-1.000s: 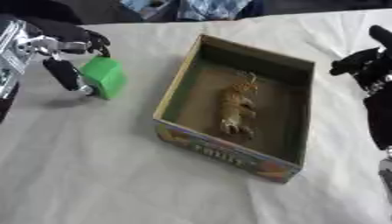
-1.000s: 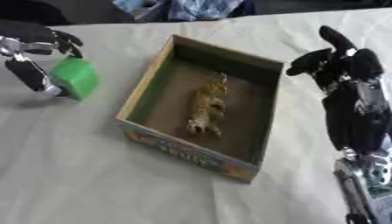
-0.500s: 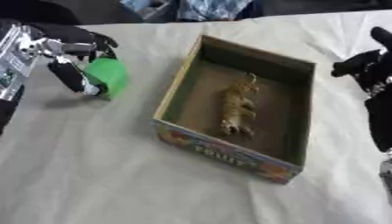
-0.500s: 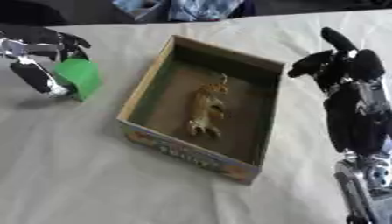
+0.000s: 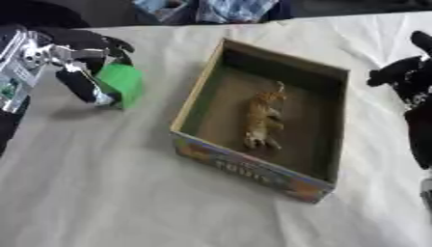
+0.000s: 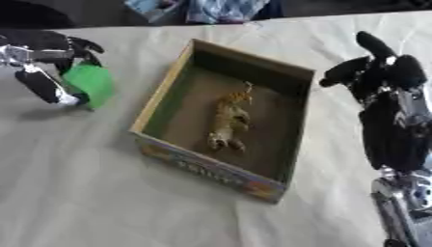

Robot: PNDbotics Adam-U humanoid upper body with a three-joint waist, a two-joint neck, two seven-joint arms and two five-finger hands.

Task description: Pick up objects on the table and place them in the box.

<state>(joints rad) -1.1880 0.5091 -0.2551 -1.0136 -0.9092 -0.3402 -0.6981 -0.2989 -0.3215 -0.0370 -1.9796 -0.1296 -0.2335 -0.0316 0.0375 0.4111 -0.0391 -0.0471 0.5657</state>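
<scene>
Our left hand (image 5: 84,67) curls round the green block (image 5: 123,85) — it may slip and miss the box (image 5: 195,108); our right hand (image 6: 380,79) hangs relaxed, holding nothing.

A pale cream cloth (image 5: 110,193) is covering the whole table, lying mostly smooth, with soft folds showing towards the far right corner. Beyond the far edge, near its middle, some blue and white patterned fabric (image 5: 211,8) is showing against a dark background (image 6: 354,6); what it belongs to cannot be told. The dark strip is running along the whole far edge of the table.
</scene>
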